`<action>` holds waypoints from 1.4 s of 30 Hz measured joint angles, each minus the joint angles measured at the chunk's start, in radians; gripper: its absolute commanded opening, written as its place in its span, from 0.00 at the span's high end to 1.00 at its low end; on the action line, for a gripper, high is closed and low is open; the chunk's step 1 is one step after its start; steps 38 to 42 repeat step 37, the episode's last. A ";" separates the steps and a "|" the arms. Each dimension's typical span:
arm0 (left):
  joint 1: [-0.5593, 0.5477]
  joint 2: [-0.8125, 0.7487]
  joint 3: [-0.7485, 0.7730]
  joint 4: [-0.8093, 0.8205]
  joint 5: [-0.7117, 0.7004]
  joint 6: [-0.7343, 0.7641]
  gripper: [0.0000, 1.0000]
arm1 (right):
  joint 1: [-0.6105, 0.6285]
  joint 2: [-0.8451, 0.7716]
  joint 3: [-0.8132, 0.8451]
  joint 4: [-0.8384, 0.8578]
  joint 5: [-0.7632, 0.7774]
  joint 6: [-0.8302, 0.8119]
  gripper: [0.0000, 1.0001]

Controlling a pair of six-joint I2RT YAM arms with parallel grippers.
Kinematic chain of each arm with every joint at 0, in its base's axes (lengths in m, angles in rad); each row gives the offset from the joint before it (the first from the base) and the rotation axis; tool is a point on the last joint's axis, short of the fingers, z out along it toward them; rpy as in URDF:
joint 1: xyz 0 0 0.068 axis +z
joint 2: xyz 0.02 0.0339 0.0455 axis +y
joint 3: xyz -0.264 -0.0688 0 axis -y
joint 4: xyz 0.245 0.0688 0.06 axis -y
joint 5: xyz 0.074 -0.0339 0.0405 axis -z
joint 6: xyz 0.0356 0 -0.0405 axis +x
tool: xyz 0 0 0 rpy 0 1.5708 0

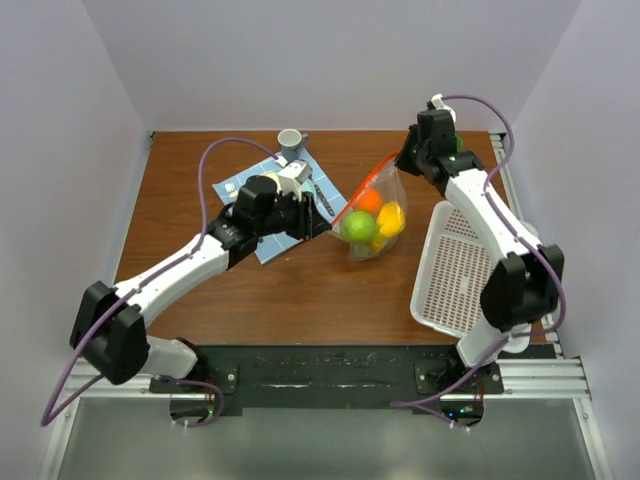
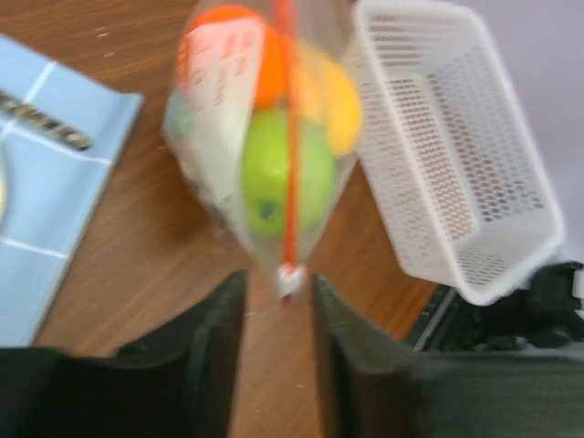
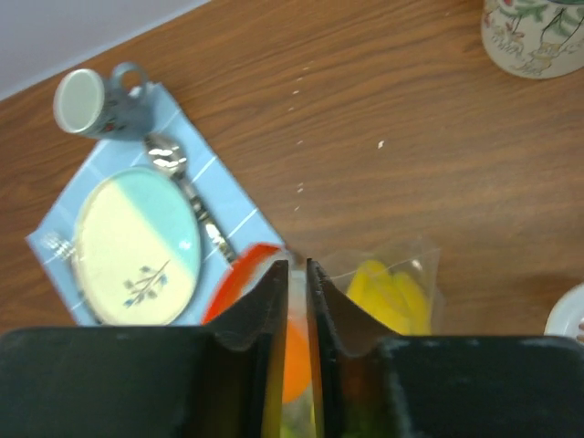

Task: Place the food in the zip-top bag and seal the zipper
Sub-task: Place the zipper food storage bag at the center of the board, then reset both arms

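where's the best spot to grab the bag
Pinch the zipper strip near its left end, by the white slider, coming in along the strip with one jaw on each face. It is thin and flat there; the fruit bulges the rest of the bag.

White-shelled left arm [image 1: 175,272] and right arm [image 1: 487,215], black joints; purple cables [image 1: 207,180] run back from the jaws, flanked by black moulded fingers [image 2: 192,365].
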 measured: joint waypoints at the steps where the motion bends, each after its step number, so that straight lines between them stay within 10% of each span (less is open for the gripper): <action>1: 0.018 0.023 0.002 -0.002 -0.005 -0.017 0.34 | -0.004 0.037 0.018 0.004 0.008 0.003 0.64; 5: 0.066 0.060 0.007 -0.032 -0.047 -0.042 0.02 | -0.021 0.138 0.042 0.003 0.014 0.008 0.42; 11: 0.099 0.030 0.073 -0.092 -0.132 -0.023 0.00 | -0.024 0.180 0.109 -0.034 0.010 -0.004 0.09; 16: 0.112 -0.061 0.104 -0.170 -0.235 0.012 0.00 | -0.022 0.109 0.146 -0.049 0.001 -0.013 0.01; 30: 0.115 -0.323 -0.088 -0.278 -0.391 0.027 0.00 | 0.002 -0.615 -0.475 0.023 -0.089 0.014 0.02; 42: 0.115 -0.430 -0.179 -0.268 -0.399 0.026 0.00 | 0.001 -0.713 -0.589 -0.012 -0.072 0.014 0.01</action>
